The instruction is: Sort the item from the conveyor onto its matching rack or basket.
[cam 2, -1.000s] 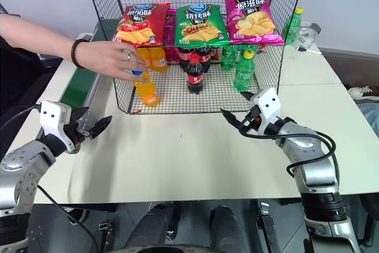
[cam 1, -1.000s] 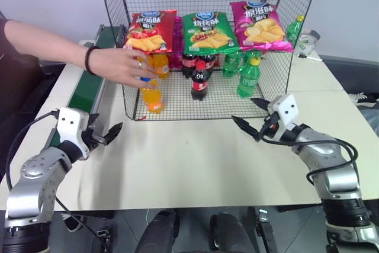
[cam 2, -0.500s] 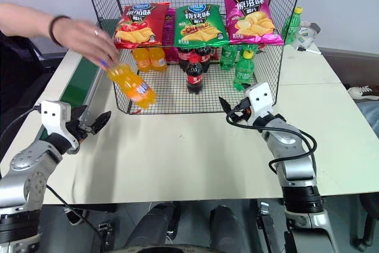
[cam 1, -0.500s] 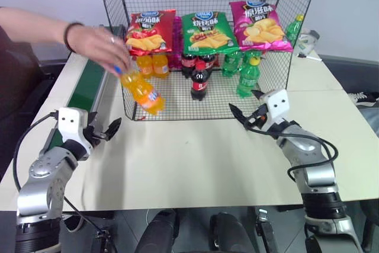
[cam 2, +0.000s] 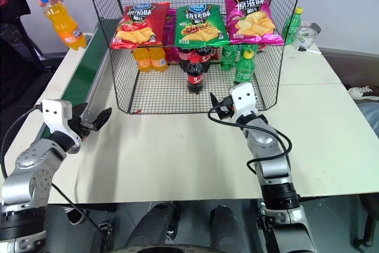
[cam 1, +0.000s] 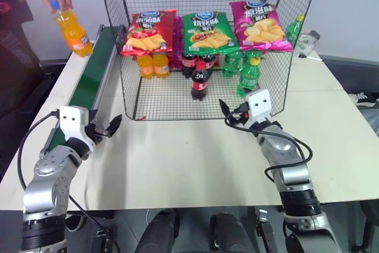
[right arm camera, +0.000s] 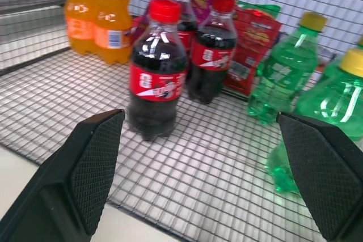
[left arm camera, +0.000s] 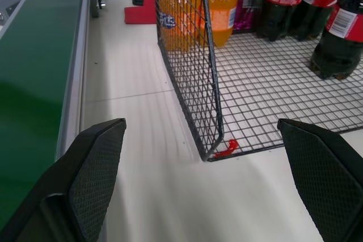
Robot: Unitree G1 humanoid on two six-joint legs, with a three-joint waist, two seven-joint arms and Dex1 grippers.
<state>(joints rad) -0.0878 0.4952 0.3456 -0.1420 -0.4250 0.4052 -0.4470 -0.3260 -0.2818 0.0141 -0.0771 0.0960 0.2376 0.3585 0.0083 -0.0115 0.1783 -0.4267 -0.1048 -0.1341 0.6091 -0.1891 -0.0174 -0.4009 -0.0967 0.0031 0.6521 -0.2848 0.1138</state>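
A person's hand holds the item [cam 1: 71, 29], an orange soda bottle with a blue cap, by its top in the air above the far part of the conveyor [cam 1: 87, 84]. The green belt runs along the table's left side. The rack [cam 1: 207, 90], a tall black wire cage hung with chip bags, stands at the table's middle back. My left gripper [cam 1: 110, 128] is open and empty beside the conveyor's near end, level with the cage's left front corner [left arm camera: 218, 150]. My right gripper [cam 2: 213, 106] is open and empty just before the cage's open front, facing a cola bottle [right arm camera: 157, 92].
Inside the cage stand orange bottles [cam 1: 152, 65], red-capped cola bottles [cam 1: 200, 74] and green bottles [cam 1: 249, 74]. Red, green and pink chip bags [cam 1: 207, 31] hang above them. A green bottle [cam 1: 294, 29] and a white object sit on the table behind the cage's right side.
The person has lifted the orange bottle from the cage's front left corner up and to the left, over the conveyor. My right gripper has moved left toward the cage front. My left gripper stayed put.
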